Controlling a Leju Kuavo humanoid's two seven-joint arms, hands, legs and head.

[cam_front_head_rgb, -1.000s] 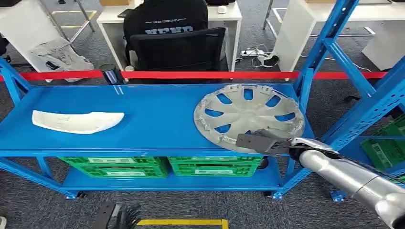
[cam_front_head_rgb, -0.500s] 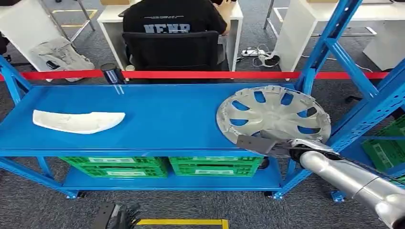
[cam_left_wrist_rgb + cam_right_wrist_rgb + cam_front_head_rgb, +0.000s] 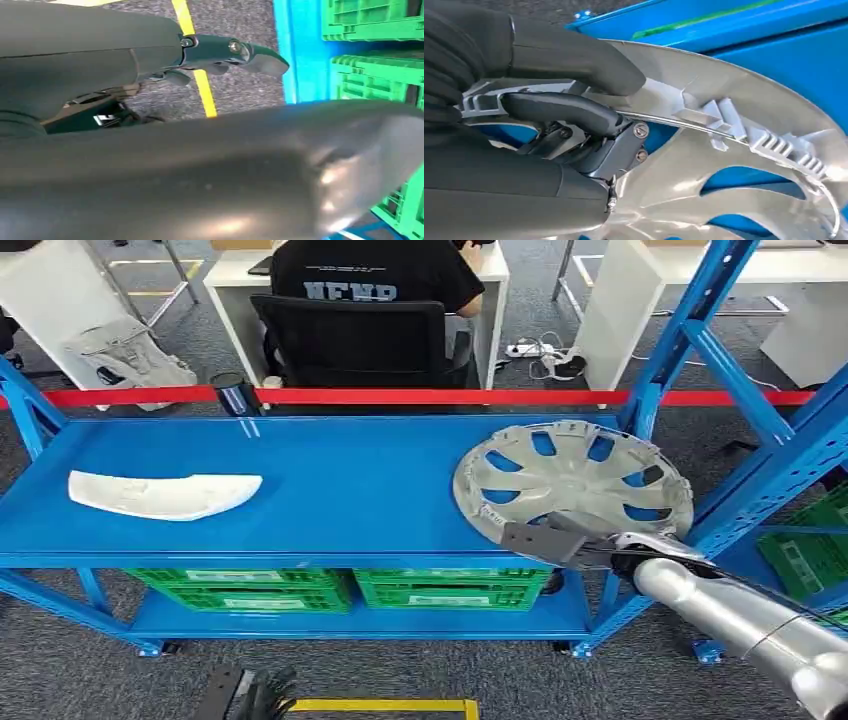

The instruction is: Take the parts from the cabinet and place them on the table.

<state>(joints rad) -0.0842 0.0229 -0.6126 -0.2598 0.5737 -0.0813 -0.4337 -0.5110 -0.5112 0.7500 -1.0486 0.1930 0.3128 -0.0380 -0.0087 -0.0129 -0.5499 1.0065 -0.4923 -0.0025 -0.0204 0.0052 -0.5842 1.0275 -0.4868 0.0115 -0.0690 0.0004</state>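
The left hand point(image 3: 245, 695) hangs low over the floor, fingers pointing forward toward the shelf; whether it is spread or curled cannot be told. The right arm reaches in from the lower right, its hand point(image 3: 545, 540) gripping the near rim of the hubcap point(image 3: 572, 483), thumb over the edge. The hubcap sits at the counter's point(image 3: 330, 490) right end. A white part point(image 3: 165, 494) lies well apart at the left.

right arm point(image 3: 735, 615) is a smooth silver tube with a thin black cable along the top; right hand point(image 3: 555, 540) is dark grey with a ribbed cover, small silver screws at the fingers; left hand point(image 3: 220, 50) same grey
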